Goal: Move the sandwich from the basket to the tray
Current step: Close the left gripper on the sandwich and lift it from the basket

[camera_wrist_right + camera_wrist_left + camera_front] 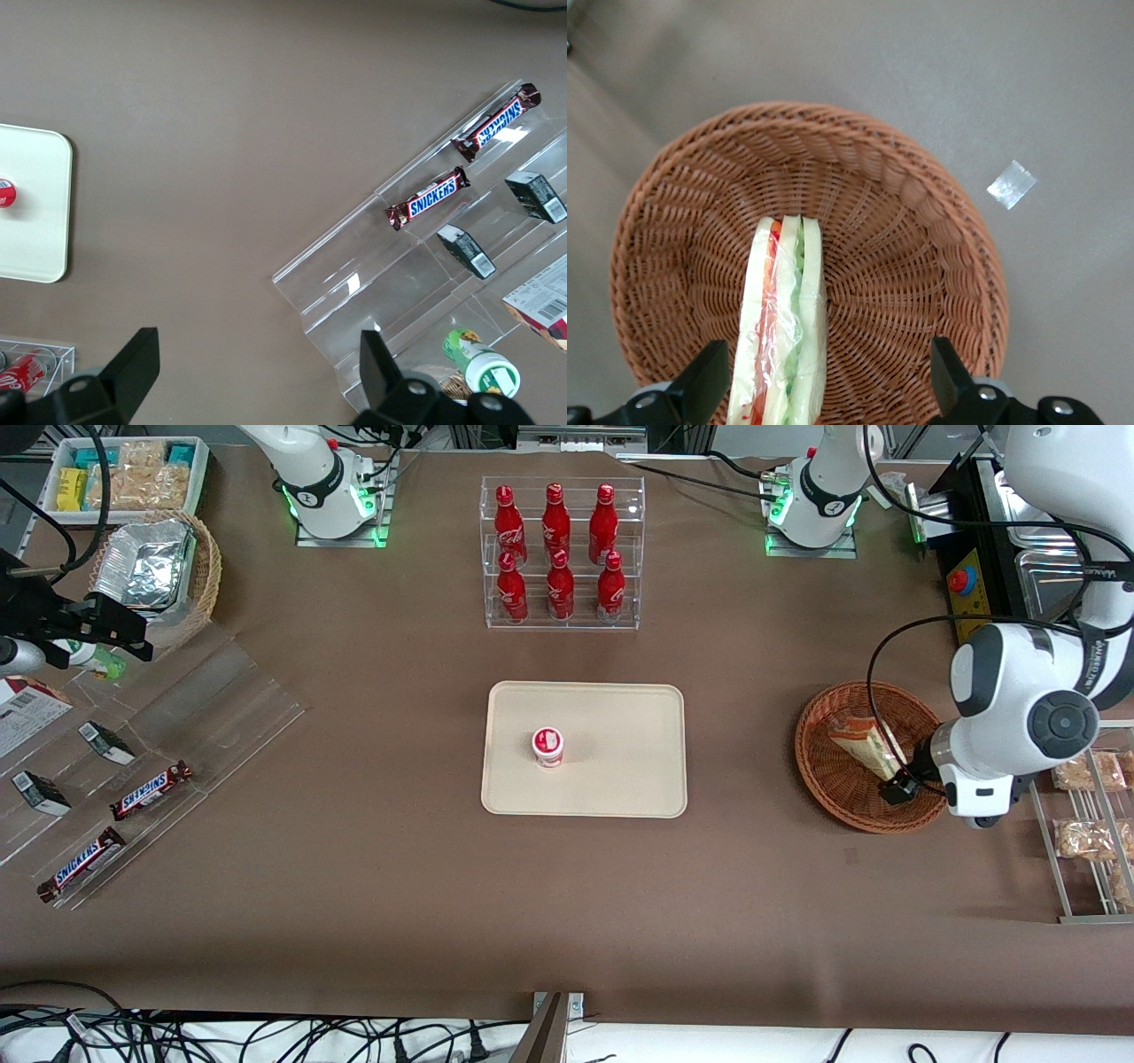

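Left wrist view: end effector (824, 390) wide open, gripping nothing, hovering over basket (948, 266); sandwich (784, 328) stands on edge inside, nearer one finger (700, 385), long axis running away between fingers; tray (638, 779) well apart.

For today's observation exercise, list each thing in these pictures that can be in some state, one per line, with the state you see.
Sandwich: wrapped, standing on edge in the basket, not lifted.
Basket: holds only the sandwich.
Tray: holds one small red-lidded cup, upright; no sandwich yet.
Claw: open, over the basket, fingers either side of the sandwich, not closed on it.
Cola bottles: six, upright, capped, in the clear rack.
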